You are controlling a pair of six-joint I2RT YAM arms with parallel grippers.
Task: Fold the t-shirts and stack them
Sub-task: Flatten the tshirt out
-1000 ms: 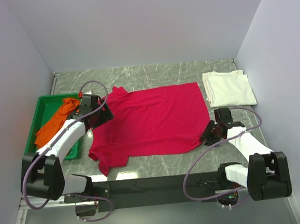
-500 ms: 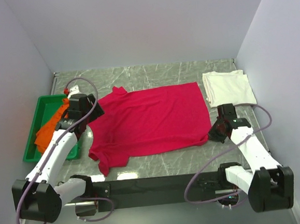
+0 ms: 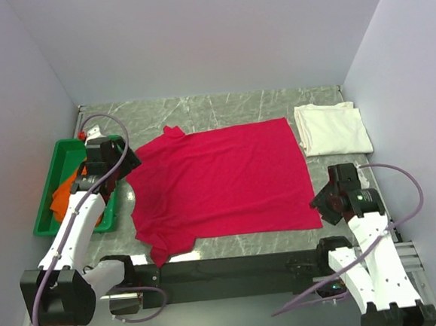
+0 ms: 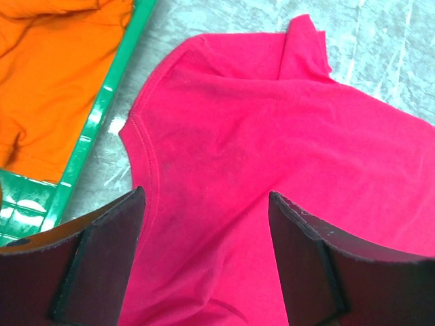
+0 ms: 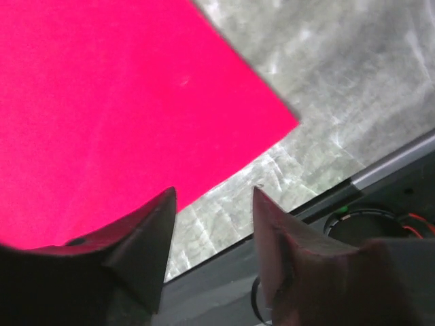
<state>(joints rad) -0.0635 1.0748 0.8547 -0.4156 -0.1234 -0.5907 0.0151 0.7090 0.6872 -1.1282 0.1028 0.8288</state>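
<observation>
The crimson t-shirt [image 3: 219, 182] lies spread flat on the marble table, collar to the left. My left gripper [image 3: 130, 167] is open and empty well above the collar and shoulder; the left wrist view shows its fingers [image 4: 109, 251] wide apart over the crimson cloth [image 4: 272, 136]. My right gripper [image 3: 321, 205] is open and empty beside the shirt's near right hem corner [image 5: 122, 102], its tips [image 5: 214, 197] over bare table. The cream-white t-shirt [image 3: 332, 127] lies folded at the back right. The orange t-shirt [image 3: 63, 196] lies bunched in the bin, also in the left wrist view [image 4: 54, 81].
A green plastic bin [image 3: 55, 157] stands at the left edge, its rim [image 4: 102, 115] close to the shirt's collar. Grey walls enclose the table on three sides. The black rail [image 3: 234, 267] runs along the near edge, close under the right gripper.
Both grippers drew outward, the left to the left and the right toward the near right. The shirt stretched flatter and its near right corner moved nearer. Both grippers now stand off the cloth.
</observation>
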